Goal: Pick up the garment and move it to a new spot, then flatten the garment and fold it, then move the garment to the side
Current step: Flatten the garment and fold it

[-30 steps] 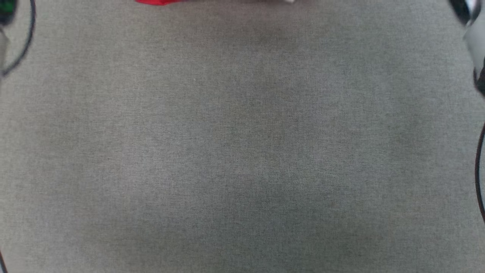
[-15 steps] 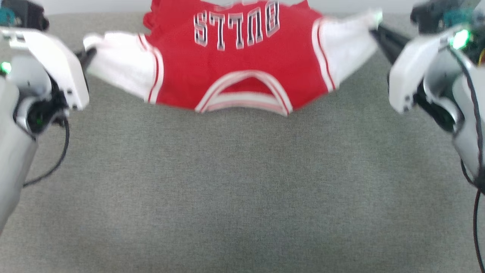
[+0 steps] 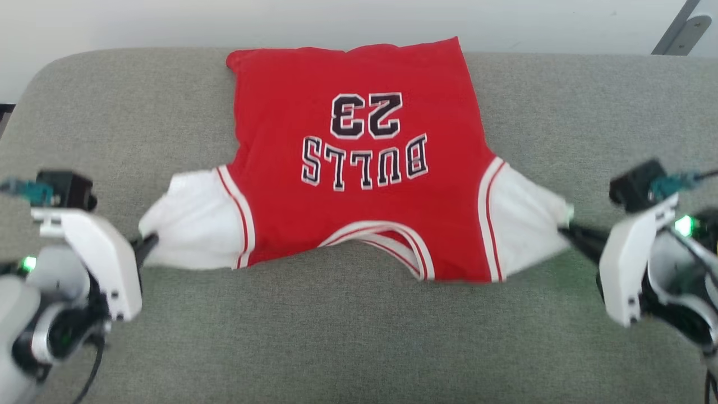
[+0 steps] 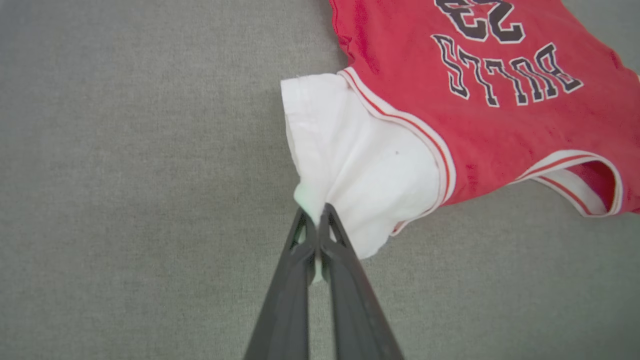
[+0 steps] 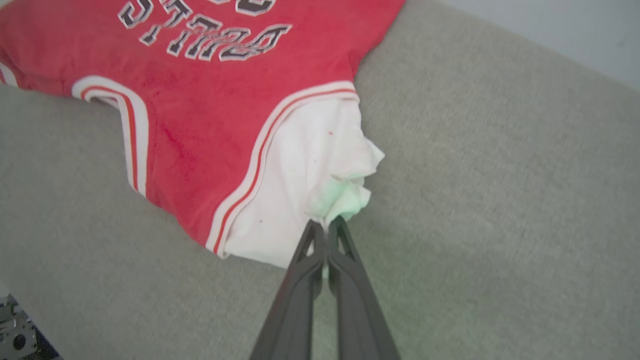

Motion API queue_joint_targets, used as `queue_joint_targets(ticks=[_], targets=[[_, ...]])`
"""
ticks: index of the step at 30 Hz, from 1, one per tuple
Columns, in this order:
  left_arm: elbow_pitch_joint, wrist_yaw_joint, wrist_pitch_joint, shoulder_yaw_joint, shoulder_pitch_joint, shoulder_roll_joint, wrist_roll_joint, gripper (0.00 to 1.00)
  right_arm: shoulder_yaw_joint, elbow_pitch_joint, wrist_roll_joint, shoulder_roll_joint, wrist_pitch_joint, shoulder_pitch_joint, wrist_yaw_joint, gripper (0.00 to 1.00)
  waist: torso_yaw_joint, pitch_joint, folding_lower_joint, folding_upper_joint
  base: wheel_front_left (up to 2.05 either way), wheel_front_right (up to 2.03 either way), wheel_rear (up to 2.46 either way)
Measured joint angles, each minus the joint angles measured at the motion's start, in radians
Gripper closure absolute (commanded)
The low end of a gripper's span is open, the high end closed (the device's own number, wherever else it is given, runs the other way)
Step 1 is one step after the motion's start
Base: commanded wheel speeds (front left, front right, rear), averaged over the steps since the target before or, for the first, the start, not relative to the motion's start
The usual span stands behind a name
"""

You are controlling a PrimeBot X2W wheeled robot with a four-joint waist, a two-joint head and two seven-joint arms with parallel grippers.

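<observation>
The garment [image 3: 359, 157], a red jersey T-shirt with white sleeves and upside-down black "BULLS 23" lettering, lies spread on the grey padded table [image 3: 359, 336], collar toward me and hem at the far edge. My left gripper [image 3: 150, 243] is shut on the tip of its left white sleeve [image 4: 350, 160]. My right gripper [image 3: 564, 230] is shut on the bunched tip of the other white sleeve [image 5: 310, 175]. Both pairs of dark fingers pinch cloth in the wrist views, at the left gripper [image 4: 315, 220] and the right gripper [image 5: 325, 225]. The collar [image 3: 387, 241] sags open.
The table's far edge [image 3: 561, 53] runs just behind the shirt's hem, with pale floor or wall beyond. A grey metal bar [image 3: 676, 28] shows at the top right. A dark metal part [image 5: 20, 335] sits at the right wrist view's lower left corner.
The head camera has tilted up, bringing the whole shirt and both arms into view. The shirt, stretched between the grippers half a second ago, now rests lower and flatter on the table.
</observation>
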Motion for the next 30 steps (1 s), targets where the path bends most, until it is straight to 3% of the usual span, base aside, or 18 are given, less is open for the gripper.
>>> queue_joint_targets(ticks=[7,14,19,23,24,25,26,27,30], targets=[[-0.233,0.134,-0.016,0.039,0.201,0.120,-0.075,1.00,-0.157,-0.205,-0.009,0.002,0.197,0.246,0.000,1.00,-0.001,0.004,0.0000,0.0000,0.00,0.00,0.00],[-0.365,0.233,-0.039,0.057,0.357,0.197,-0.132,1.00,-0.326,-0.393,-0.047,0.073,0.379,0.469,0.000,1.00,0.002,0.025,0.0000,0.0000,0.00,0.00,0.00],[-0.373,0.232,-0.094,0.058,0.403,0.177,-0.138,1.00,-0.370,-0.428,-0.111,0.146,0.407,0.549,0.000,1.00,0.010,0.051,0.0000,0.0000,0.00,0.00,0.00],[-0.330,0.201,-0.127,0.050,0.406,0.133,-0.129,1.00,-0.359,-0.356,-0.175,0.190,0.367,0.543,0.000,1.00,0.016,0.074,0.0000,0.0000,0.00,0.00,0.00],[-0.319,0.192,-0.131,0.047,0.405,0.122,-0.128,1.00,-0.355,-0.326,-0.186,0.199,0.359,0.536,0.000,0.84,0.018,0.078,0.0000,0.0000,0.00,0.00,0.00],[-0.303,0.187,-0.137,0.044,0.403,0.113,-0.125,1.00,-0.345,-0.309,-0.200,0.202,0.345,0.527,0.000,0.60,0.019,0.082,0.0000,0.0000,0.00,0.00,0.00],[-0.292,0.178,-0.141,0.042,0.397,0.104,-0.122,1.00,-0.340,-0.295,-0.210,0.204,0.335,0.518,0.000,0.50,0.021,0.085,0.0000,0.0000,0.00,0.00,0.00],[-0.283,0.168,-0.146,0.042,0.389,0.095,-0.122,1.00,-0.338,-0.286,-0.210,0.208,0.331,0.510,0.000,0.00,0.024,0.088,0.0000,0.0000,0.00,0.00,0.00],[-0.265,0.146,-0.160,0.038,0.374,0.068,-0.115,1.00,-0.344,-0.300,-0.212,0.212,0.324,0.498,0.001,0.00,0.032,0.093,0.0000,0.0000,0.00,0.00,0.00]])
